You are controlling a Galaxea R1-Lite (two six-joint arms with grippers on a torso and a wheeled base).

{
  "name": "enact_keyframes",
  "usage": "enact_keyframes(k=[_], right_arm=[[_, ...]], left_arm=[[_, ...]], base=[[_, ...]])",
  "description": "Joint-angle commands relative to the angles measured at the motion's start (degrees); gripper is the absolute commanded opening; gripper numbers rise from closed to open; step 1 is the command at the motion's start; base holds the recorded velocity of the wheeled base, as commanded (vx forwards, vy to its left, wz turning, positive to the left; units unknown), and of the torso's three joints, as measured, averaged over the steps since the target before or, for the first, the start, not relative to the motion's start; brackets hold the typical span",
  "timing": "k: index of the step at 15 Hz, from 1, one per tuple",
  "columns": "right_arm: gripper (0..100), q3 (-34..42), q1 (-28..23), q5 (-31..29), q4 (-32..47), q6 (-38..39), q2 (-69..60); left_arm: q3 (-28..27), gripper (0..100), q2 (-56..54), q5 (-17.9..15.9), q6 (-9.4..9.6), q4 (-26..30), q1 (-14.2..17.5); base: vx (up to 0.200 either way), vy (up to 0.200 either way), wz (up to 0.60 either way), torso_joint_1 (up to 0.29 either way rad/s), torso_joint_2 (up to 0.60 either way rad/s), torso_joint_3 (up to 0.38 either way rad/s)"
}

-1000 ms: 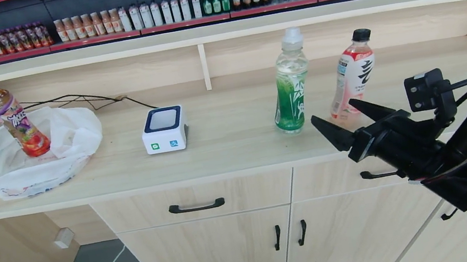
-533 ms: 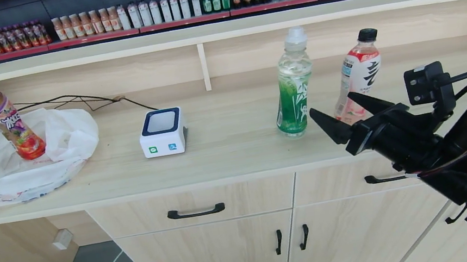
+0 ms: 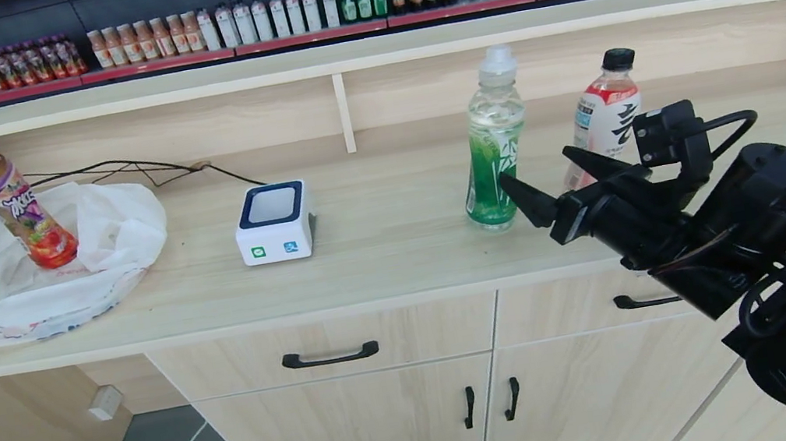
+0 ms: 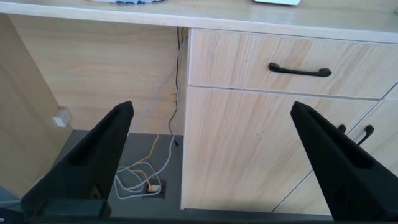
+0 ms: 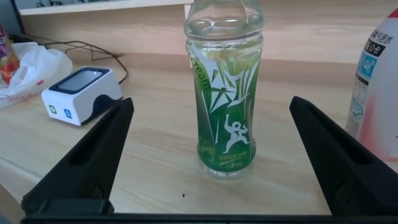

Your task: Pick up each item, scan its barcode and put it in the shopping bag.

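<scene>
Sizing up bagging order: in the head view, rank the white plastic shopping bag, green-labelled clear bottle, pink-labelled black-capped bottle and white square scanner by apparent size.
1. White plastic shopping bag
2. Green-labelled clear bottle
3. Pink-labelled black-capped bottle; lower part hidden, so unsure
4. White square scanner

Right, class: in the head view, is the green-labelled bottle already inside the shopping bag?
No, the green-labelled bottle stands upright on the counter, with the scanner between it and the shopping bag.
</scene>
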Motion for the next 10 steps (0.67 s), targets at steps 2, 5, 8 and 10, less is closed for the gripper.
enact_keyframes(k=[2, 5, 8, 10], right_arm=[[100, -6.27, 0.0, 0.0, 3.37, 0.08, 4.11], [100, -14.97, -0.26, 0.09, 10.66, 0.17, 5.52], [100, -17.96, -1.23, 0.09, 12.86, 0.17, 7.28], [100, -17.87, -1.32, 0.09, 12.86, 0.17, 7.54]], left_arm=[[0.0, 100, -0.02, 0.0, -0.02, 0.0, 0.0], [0.0, 100, -0.02, 0.0, -0.02, 0.0, 0.0], [0.0, 100, -0.02, 0.0, -0.11, 0.0, 0.0], [0.0, 100, -0.02, 0.0, -0.11, 0.0, 0.0]], base=[[0.0, 0.0, 0.0, 0.0, 0.0, 0.0], [0.0, 0.0, 0.0, 0.0, 0.0, 0.0], [0.0, 0.0, 0.0, 0.0, 0.0, 0.0], [0.0, 0.0, 0.0, 0.0, 0.0, 0.0]])
